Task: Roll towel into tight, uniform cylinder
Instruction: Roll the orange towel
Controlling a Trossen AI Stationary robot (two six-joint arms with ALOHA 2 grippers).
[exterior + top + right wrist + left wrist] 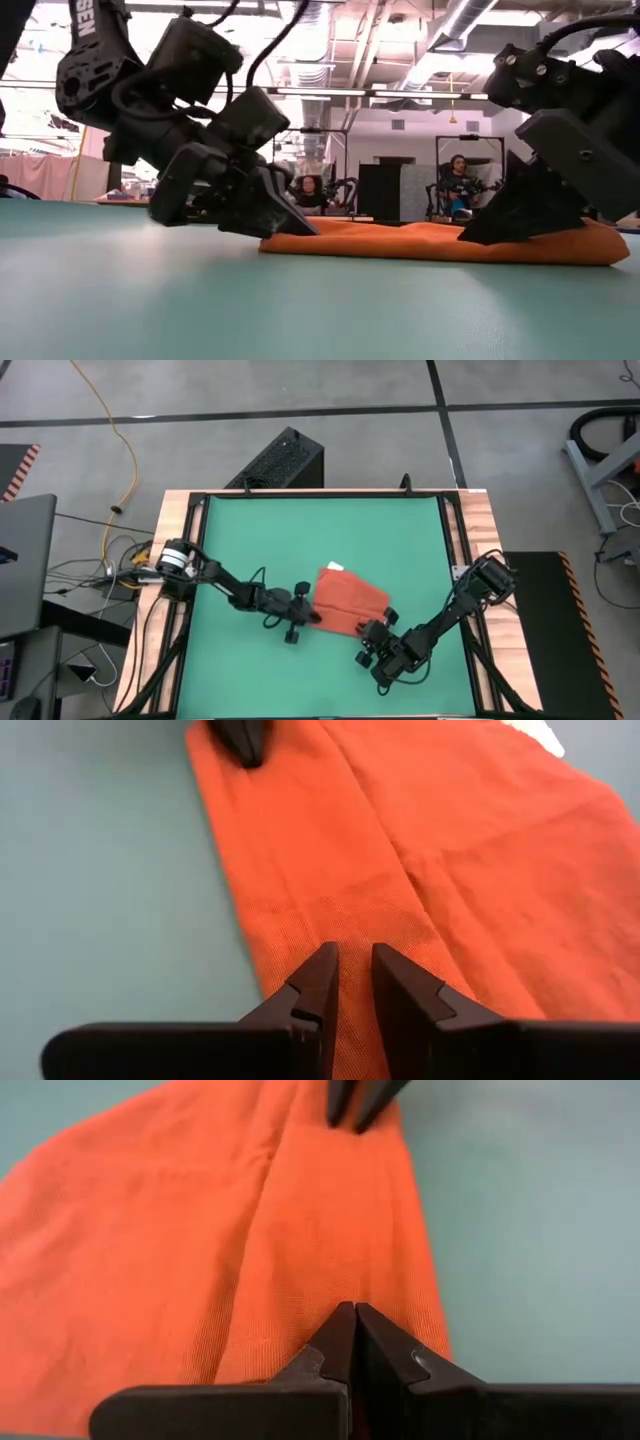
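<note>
The orange-red towel [350, 600] lies flat on the green mat [250, 540], its small white tag [333, 568] at the far edge. The edge nearest the grippers is folded over into a narrow band [340, 1240]. My left gripper [310, 615] is at the band's left end with its fingers shut. My right gripper [378, 630] is at the band's right end, its fingers closed to a thin gap. In the low view the towel [440, 243] lies low between both grippers. My left gripper [354, 1320] has its shut fingertips on the folded band's left end [330, 1295], slanting down from the table's left. The band lies on the mat; whether cloth is caught between the tips cannot be told. My right gripper [355, 965] pinches the folded band near its right end [350, 925] between its fingertips, with orange cloth showing in the thin gap. The fingers slant down from the table's near right. The band lies on the mat, slack.
The mat has free room all around the towel. A wooden table rim [180, 510] frames the mat. A black box [285, 460] stands beyond the far edge. People sit in the room behind [460, 185].
</note>
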